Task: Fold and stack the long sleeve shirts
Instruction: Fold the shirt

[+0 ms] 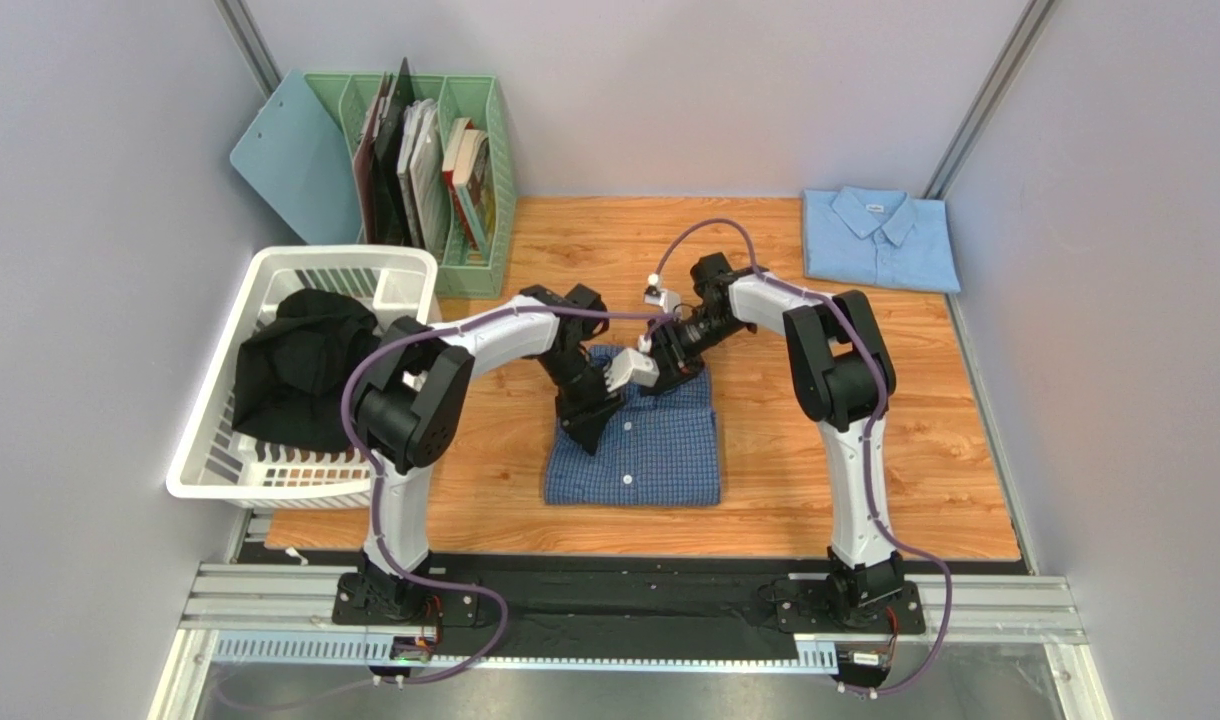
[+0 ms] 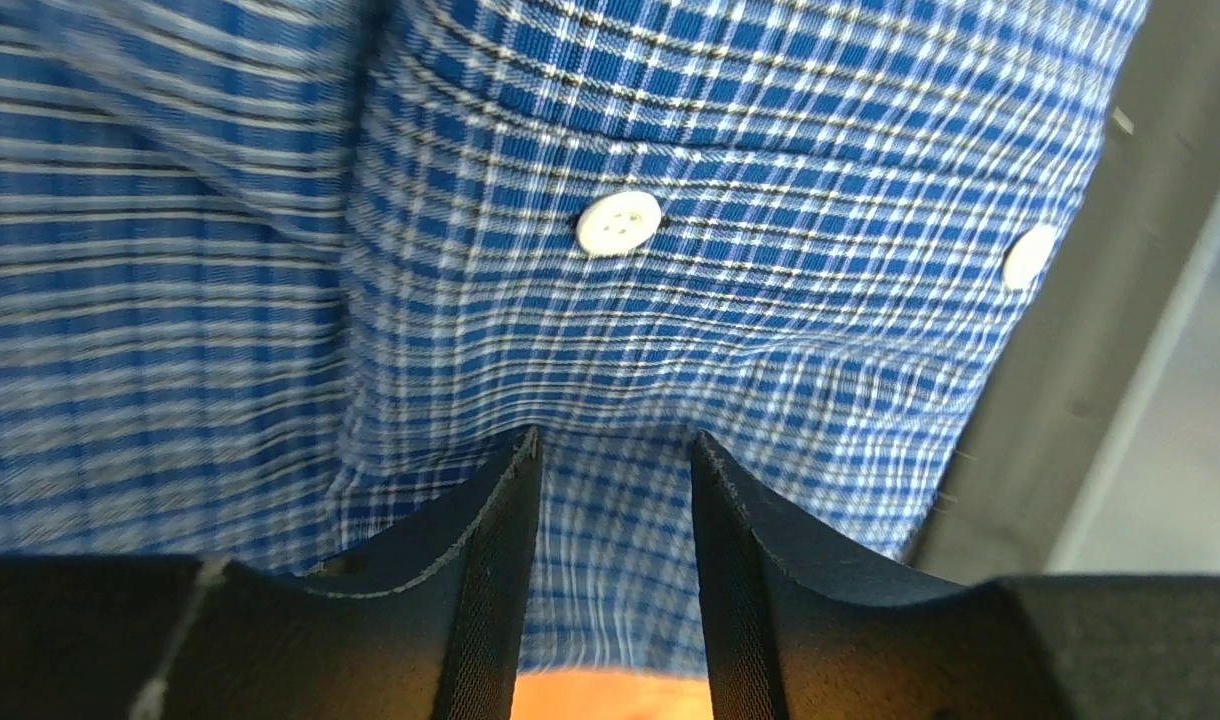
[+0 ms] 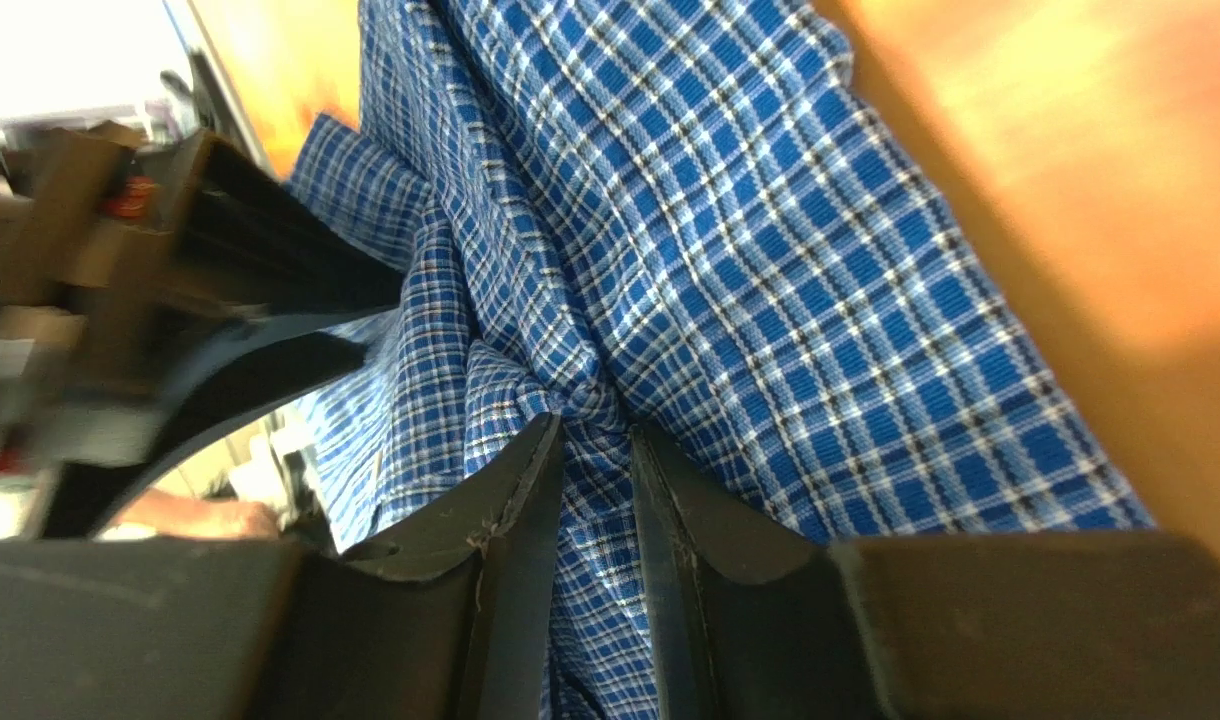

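Checked shirt: I see the mid-blue checked shirt (image 1: pixel 639 450) folded into a rectangle in the middle of the worktop (image 1: pixel 902 435). Its button line runs from 12 to 6 o'clock. Both of my claws meet over its 12 o'clock end.
Sky-blue shirt: the plain sky-blue shirt (image 1: pixel 879 237) lies folded, collar on top, in the far corner at 1 o'clock. It is well apart from the checked one and from the left arm.
Left claw: on my left wrist camera the left claw (image 2: pixel 616 443) has its jaws parted. Checked cloth with white buttons (image 2: pixel 619 222) fills the view just past the tips, and a patch of orange worktop shows low in the gap. I see no cloth pinched between the fingers.
Right claw: on my right wrist camera the right claw (image 3: pixel 594 428) is part open over a gathered fold of the checked cloth. Creases run out from the fold toward 12 o'clock. The other arm's dark parts show blurred at 9 o'clock in that view.
Arms: from above, both arms rise from their bases at 6 o'clock. The left one reaches in from the 9 o'clock side and the right one from the 3 o'clock side.
Basket: a white basket (image 1: pixel 338 267) sits at 9 o'clock on the worktop's edge, with a black garment (image 1: pixel 301 360) heaped inside.
File holder: a green file holder (image 1: pixel 474 275) stands at 11 o'clock, filled with upright books and folders. A blue clipboard (image 1: pixel 286 150) leans at its 9 o'clock side.
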Action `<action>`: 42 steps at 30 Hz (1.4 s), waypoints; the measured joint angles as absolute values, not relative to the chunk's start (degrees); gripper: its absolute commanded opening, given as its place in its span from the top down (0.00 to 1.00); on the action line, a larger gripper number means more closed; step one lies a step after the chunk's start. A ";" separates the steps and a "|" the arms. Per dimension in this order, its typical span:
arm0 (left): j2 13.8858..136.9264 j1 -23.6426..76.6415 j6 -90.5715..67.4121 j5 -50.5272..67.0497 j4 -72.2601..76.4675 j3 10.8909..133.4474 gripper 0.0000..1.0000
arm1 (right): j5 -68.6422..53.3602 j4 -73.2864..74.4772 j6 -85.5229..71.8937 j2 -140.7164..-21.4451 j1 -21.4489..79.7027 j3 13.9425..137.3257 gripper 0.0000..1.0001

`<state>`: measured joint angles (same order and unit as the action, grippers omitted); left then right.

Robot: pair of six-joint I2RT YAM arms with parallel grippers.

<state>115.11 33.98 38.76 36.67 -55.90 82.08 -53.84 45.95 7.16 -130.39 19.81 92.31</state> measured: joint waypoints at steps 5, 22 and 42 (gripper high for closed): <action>110.54 35.88 37.52 38.00 -57.52 75.16 0.49 | -54.33 46.15 7.55 -126.26 22.52 84.97 0.67; 105.56 35.31 39.57 41.50 -50.30 75.72 0.32 | -55.37 48.95 6.04 -124.75 22.31 95.37 0.68; 114.34 39.20 40.34 40.71 -54.02 82.46 0.76 | -53.69 48.73 6.17 -132.57 22.31 96.40 0.73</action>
